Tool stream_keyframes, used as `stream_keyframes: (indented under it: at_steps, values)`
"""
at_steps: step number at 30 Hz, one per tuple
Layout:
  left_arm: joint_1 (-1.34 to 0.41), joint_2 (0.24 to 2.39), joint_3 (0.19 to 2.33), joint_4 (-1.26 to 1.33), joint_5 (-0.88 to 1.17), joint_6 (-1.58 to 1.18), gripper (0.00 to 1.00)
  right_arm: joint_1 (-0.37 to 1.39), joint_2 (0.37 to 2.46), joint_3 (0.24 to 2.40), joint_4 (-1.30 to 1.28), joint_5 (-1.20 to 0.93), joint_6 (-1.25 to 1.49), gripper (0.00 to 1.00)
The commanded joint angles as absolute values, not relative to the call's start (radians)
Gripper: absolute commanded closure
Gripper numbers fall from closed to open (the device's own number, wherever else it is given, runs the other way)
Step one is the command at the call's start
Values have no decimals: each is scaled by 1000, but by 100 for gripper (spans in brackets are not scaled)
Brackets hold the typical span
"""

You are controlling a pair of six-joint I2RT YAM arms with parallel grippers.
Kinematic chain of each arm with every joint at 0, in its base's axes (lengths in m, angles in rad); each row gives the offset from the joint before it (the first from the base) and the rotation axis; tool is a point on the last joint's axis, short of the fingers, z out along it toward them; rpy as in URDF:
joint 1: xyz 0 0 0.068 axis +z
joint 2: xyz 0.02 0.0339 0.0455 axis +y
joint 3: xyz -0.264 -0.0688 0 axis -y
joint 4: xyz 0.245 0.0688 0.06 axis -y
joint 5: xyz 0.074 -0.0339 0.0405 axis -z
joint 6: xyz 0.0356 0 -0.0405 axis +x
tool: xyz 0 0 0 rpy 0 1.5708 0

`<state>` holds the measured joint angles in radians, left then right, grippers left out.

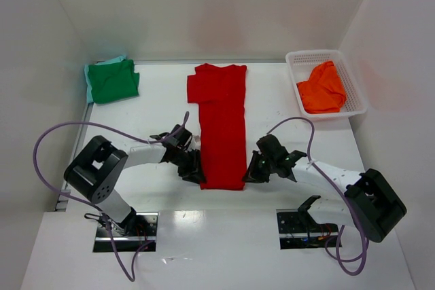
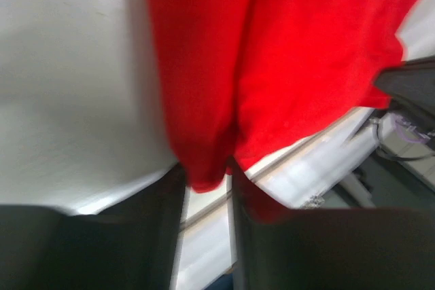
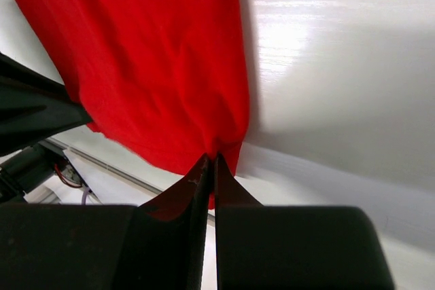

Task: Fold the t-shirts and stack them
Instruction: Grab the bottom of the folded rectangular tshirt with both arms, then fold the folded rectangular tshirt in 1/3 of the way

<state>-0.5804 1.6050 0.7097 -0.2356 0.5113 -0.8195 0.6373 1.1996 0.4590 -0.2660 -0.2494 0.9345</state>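
The red t-shirt (image 1: 221, 120) lies in the middle of the table as a long narrow strip, collar end far, hem near. My left gripper (image 1: 197, 171) is at the hem's left corner; in the left wrist view (image 2: 207, 174) its jaws hold a bunch of the red cloth (image 2: 306, 45). My right gripper (image 1: 251, 168) is at the hem's right corner, its jaws pinched tight (image 3: 212, 161) on the red cloth (image 3: 149, 66). The green t-shirt (image 1: 112, 81) lies folded at the far left. The orange t-shirt (image 1: 323, 87) lies crumpled in the basket.
A white plastic lattice basket (image 1: 309, 54) stands at the far right, near the right wall. White walls close off the back and both sides. The arm bases and cables are at the near edge.
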Motion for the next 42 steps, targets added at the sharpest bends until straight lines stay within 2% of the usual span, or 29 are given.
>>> stream_keyframes:
  at_steps: [1, 4, 7, 8, 21, 28, 33, 42]
  values:
    - [-580, 1623, 704, -262, 454, -811, 70, 646, 1170, 442, -225, -235, 937, 94]
    - [-580, 1608, 704, -262, 445, -811, 85, 646, 1167, 442, -235, -229, 937, 100]
    - [-580, 1595, 704, -262, 445, -811, 98, 646, 1167, 448, -235, -225, 937, 100]
    - [-580, 1590, 711, -269, 439, -811, 100, 646, 1162, 451, -241, -225, 937, 100]
    - [-580, 1540, 839, -385, 423, -730, 100, 646, 1095, 552, -348, -145, 946, 100]
    - [-494, 1540, 962, -449, 456, -645, 100, 574, 1126, 660, -383, -126, 874, 100]
    - [-392, 1610, 1077, -483, 514, -551, 100, 455, 1222, 744, -357, -179, 796, 100]
    - [-315, 1818, 1316, -509, 627, -474, 100, 396, 1503, 988, -330, -199, 713, 100]
